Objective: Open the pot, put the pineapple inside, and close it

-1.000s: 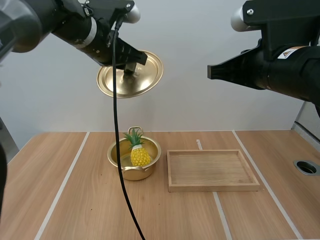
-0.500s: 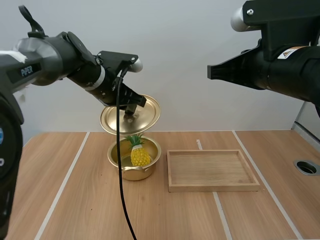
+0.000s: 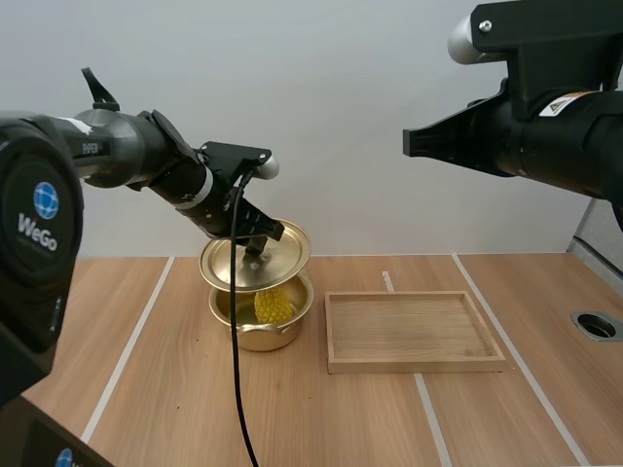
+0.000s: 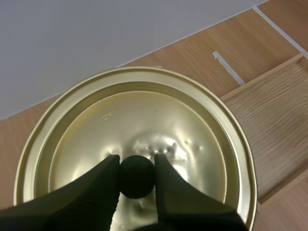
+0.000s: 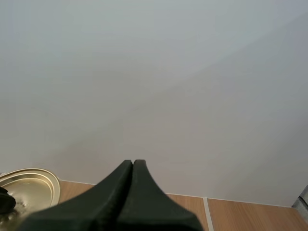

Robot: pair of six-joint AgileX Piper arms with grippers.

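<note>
You are looking at a light wooden tabletop (image 3: pixel 175 389), crossed by pale stripes (image 3: pixel 125 362) that run toward its back edge. Right behind the tabletop stands a plain grey-white wall (image 3: pixel 370 117), evenly and softly lit. At the tabletop's right edge sits a round dark hole (image 3: pixel 596 325).
</note>
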